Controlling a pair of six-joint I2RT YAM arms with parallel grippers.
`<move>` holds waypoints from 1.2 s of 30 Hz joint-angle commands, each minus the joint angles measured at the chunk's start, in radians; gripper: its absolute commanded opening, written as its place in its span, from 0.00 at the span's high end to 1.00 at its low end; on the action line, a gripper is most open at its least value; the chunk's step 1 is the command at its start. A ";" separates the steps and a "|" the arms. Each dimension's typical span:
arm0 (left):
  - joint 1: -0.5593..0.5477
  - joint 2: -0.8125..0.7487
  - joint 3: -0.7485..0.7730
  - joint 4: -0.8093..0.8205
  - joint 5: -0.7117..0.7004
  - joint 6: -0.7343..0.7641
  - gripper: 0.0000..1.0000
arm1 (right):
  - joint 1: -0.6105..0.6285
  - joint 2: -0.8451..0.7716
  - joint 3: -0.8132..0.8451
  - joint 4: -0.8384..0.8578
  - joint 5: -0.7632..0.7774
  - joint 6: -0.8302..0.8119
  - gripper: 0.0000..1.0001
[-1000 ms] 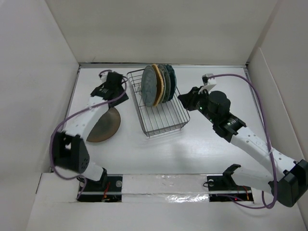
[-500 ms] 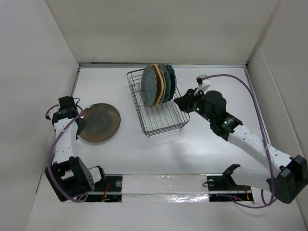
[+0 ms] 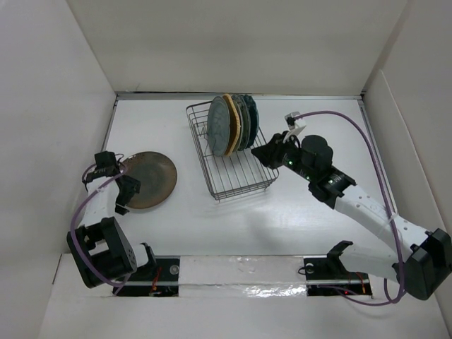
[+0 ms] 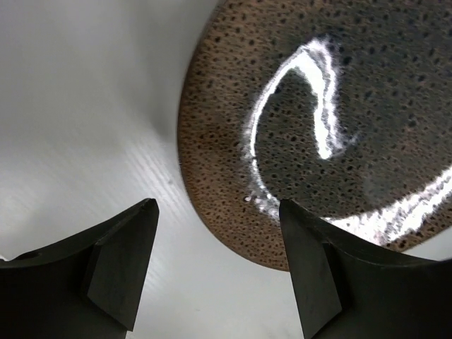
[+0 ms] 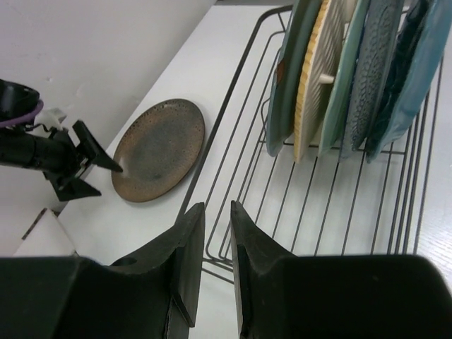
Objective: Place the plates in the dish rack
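A large brown speckled plate (image 3: 150,180) lies flat on the table left of the dish rack (image 3: 244,173); it also shows in the left wrist view (image 4: 318,141) and the right wrist view (image 5: 159,148). My left gripper (image 3: 128,189) is open and empty at the plate's left edge, and the rim lies between its fingertips (image 4: 219,212). Several plates (image 3: 233,123) stand upright in the rack's far end (image 5: 353,78). My right gripper (image 3: 263,154) hovers over the rack's right side with its jaws almost together and empty (image 5: 217,208).
White walls enclose the table on the left, back and right. The near half of the rack (image 5: 233,106) holds no plates. The left gripper (image 5: 95,173) sits close to the left wall. Purple cables trail from both arms.
The left arm swung from the plate's back edge out to its left side. The brown plate still lies flat. The right gripper crept left towards the rack.
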 commanded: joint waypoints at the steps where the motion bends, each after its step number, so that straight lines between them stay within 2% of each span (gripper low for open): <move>1: -0.006 -0.013 -0.033 0.077 0.094 -0.005 0.33 | 0.028 0.030 0.029 0.041 -0.026 -0.004 0.73; 6: -0.006 0.011 -0.150 0.189 0.154 -0.017 0.37 | 0.039 0.016 0.029 0.026 0.020 -0.018 0.73; 9: -0.006 0.018 -0.170 0.217 0.167 -0.029 0.37 | 0.039 0.009 0.030 0.018 0.034 -0.024 0.73; 19: -0.024 0.099 -0.128 0.426 0.245 -0.143 0.40 | 0.048 0.045 0.033 0.029 0.027 -0.027 0.73; 27: -0.034 0.182 -0.084 0.501 0.190 -0.218 0.41 | 0.058 0.065 0.041 0.026 0.047 -0.036 0.73; 36: -0.034 0.105 -0.248 0.579 0.220 -0.252 0.33 | 0.058 0.087 0.045 0.024 0.057 -0.038 0.73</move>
